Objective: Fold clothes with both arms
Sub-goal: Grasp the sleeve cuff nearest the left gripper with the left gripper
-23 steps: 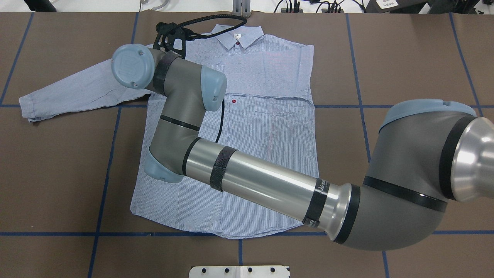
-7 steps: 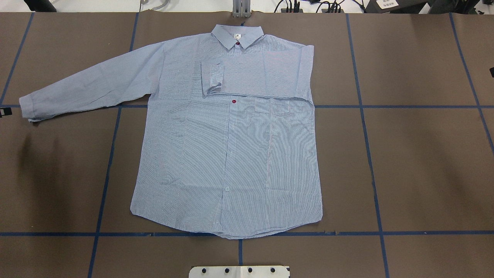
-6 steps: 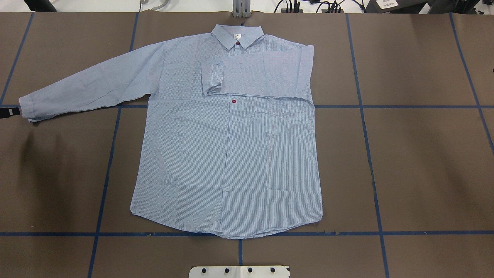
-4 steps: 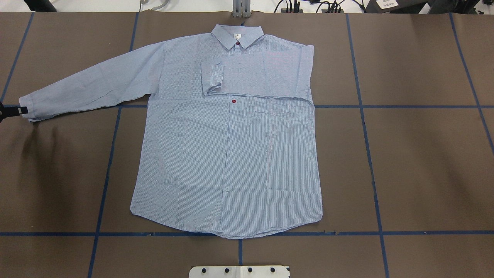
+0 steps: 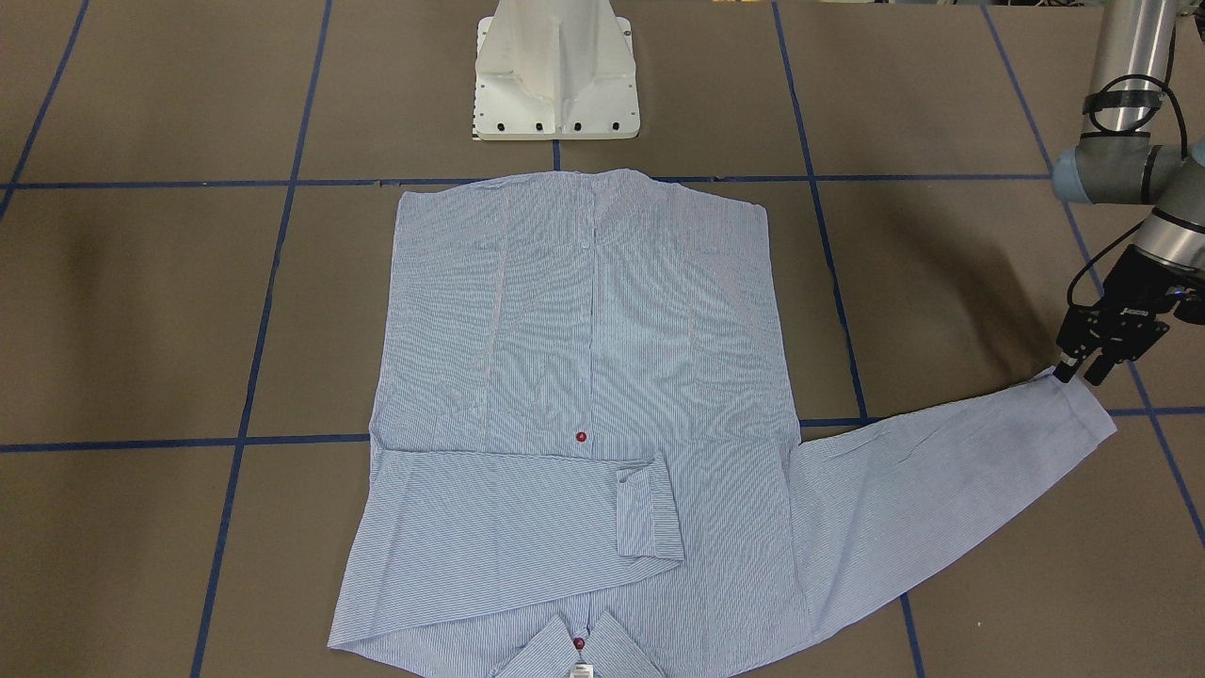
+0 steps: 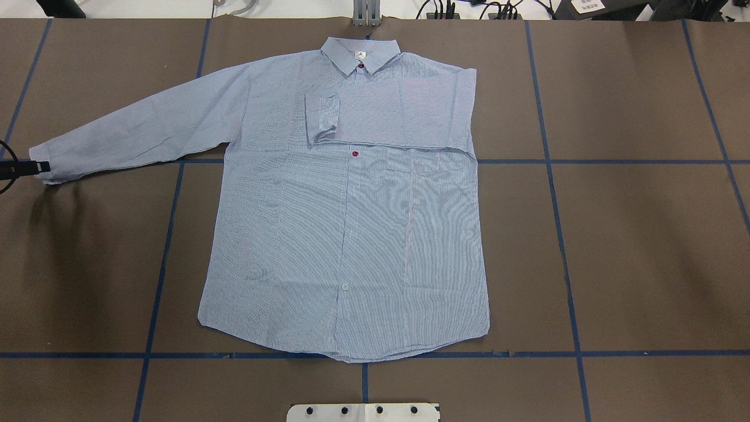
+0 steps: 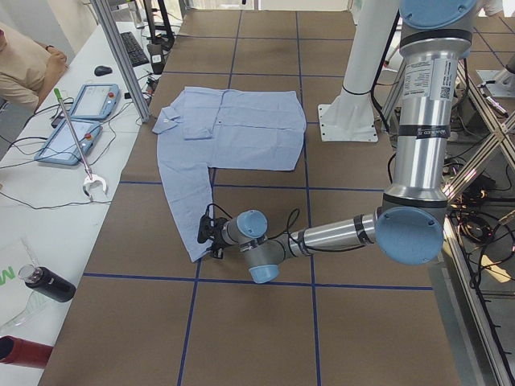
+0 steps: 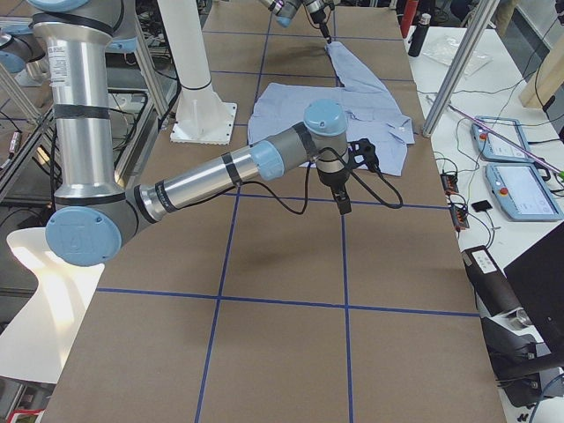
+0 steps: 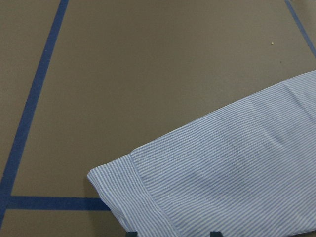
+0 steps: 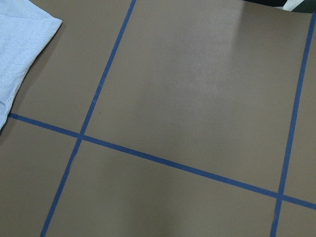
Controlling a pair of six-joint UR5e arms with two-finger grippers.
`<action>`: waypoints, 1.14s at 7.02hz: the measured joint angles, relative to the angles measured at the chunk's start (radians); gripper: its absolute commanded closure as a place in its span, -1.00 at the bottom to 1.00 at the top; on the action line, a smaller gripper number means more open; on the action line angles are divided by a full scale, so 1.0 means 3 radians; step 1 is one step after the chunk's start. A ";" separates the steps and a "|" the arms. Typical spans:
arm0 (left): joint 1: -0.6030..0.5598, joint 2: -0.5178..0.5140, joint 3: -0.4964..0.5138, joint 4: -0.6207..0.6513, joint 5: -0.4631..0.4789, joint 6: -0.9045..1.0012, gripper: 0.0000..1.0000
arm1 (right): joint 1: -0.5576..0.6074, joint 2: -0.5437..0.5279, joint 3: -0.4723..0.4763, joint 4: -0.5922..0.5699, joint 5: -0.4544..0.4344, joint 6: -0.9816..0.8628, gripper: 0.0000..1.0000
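1. One light blue striped shirt [image 6: 351, 234] lies flat, front up, on the brown table [image 6: 644, 234]. Its collar [image 6: 360, 50] is at the far edge and its hem is toward the white pedestal base [image 5: 555, 75].
2. One sleeve [image 6: 398, 117] is folded across the chest. Its end is turned back near the button placket, just above a dark red button [image 6: 355, 153] and the chest pocket [image 6: 413, 166].
3. The other sleeve [image 6: 140, 129] lies stretched out flat toward the robot's left. Its cuff [image 6: 42, 164] rests beside a blue tape line [image 6: 17, 160].
4. The left gripper [image 5: 1077, 375] is low at that cuff, fingertips at the cuff's corner. Its fingers are spread: in the left wrist view the two tips show at the bottom edge with the cuff lying between them. Whether they touch the cloth cannot be told.
5. The right gripper [image 8: 342, 201] points down over bare table, off the shirt's side. Only the side view shows it, so I cannot tell whether it is spread or pressed together. Its wrist camera sees tape lines and one corner of the shirt.
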 measured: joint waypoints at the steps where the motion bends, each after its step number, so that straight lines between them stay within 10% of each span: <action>1: 0.0037 -0.0001 0.0030 -0.0019 0.0034 0.0004 -0.11 | 0.0000 -0.0004 0.0000 0.0000 -0.0004 0.0001 -1.00; 3: 0.0102 -0.0001 0.0056 -0.0059 0.0149 0.0002 0.99 | 0.0002 -0.0011 0.0002 0.0001 -0.0008 0.0001 -1.00; 8: 0.0094 0.0042 -0.0219 -0.0128 -0.0077 -0.0001 1.00 | 0.0002 -0.0025 0.0022 0.0005 0.0000 0.0025 -1.00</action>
